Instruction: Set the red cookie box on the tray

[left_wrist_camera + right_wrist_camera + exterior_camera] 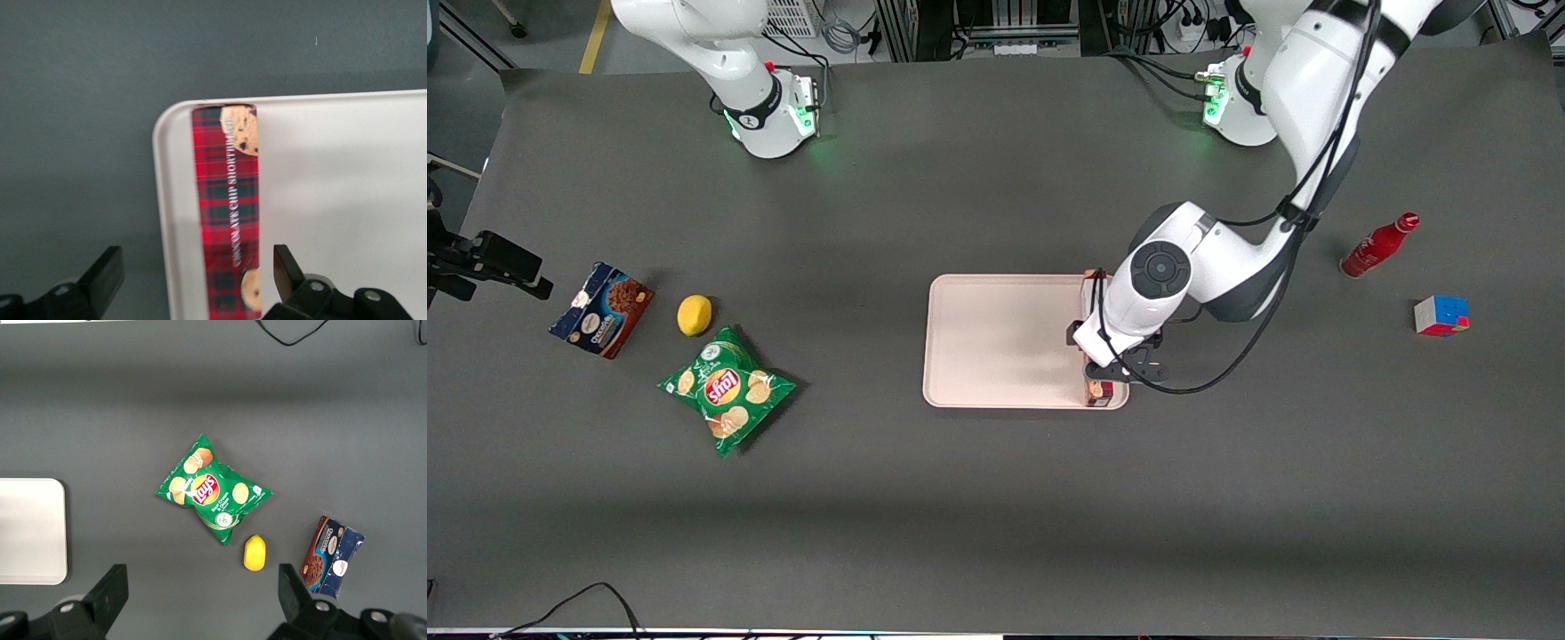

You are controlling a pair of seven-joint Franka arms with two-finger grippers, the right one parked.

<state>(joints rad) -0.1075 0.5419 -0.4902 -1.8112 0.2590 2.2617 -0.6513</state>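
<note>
Red tartan cookie box [227, 213] already lies along the pink tray's [347, 200] short edge; our gripper [193, 280] hovers, fingers [285, 270] spread, only withdrawal left.

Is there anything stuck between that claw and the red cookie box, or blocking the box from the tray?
Nothing visible is. The red cookie box already lies on the tray, along its edge toward the working arm's end. The gripper is open right above it, one finger on each side with clear gaps.
</note>
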